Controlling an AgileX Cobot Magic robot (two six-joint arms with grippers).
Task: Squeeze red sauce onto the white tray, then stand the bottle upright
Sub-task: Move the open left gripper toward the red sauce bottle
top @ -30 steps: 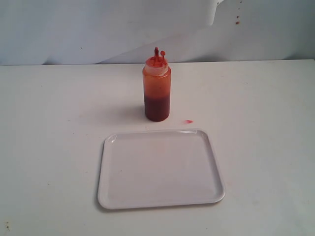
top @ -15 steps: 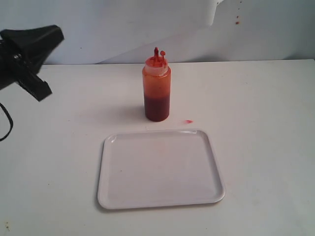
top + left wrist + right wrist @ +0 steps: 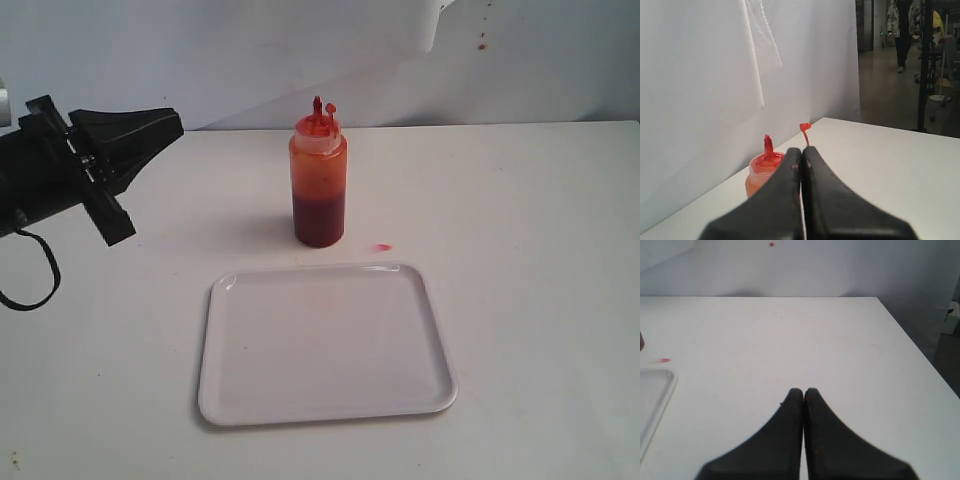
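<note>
1. Exterior view: the bottle (image 3: 319, 185) stands upright at centre frame, just above the white tray (image 3: 325, 350), near it but not touching.
   - Dark sauce fills only its lower part, so I judge it light and bottom-heavy.
   - The translucent wall looks soft enough to squeeze, and its stained skin may be slippery.
   - The best hold is probably mid-body, below the cap (image 3: 318, 132).
   - The left gripper (image 3: 170, 124) sits at upper left, clenched and empty, well apart from the bottle.
   - The table (image 3: 530, 220) is flat, matte white, with a red spot (image 3: 383, 247) just right of the bottle's foot. The tray is bare.
2. Left wrist view: the jaws are pressed together on nothing at bottom centre, with the bottle's cap and nozzle (image 3: 768, 145) showing behind them.
   - A white backdrop sheet (image 3: 700, 90) fills the left.
   - At upper right an open corridor (image 3: 885, 70) shows a person (image 3: 900, 20) far off.
3. Right wrist view: the right gripper (image 3: 803, 391) is at bottom centre, likewise clenched and empty, over open tabletop.
   - A tray corner lies at the left edge, with the red spot above it.
   - Only a dark sliver of the bottle shows there.
</note>
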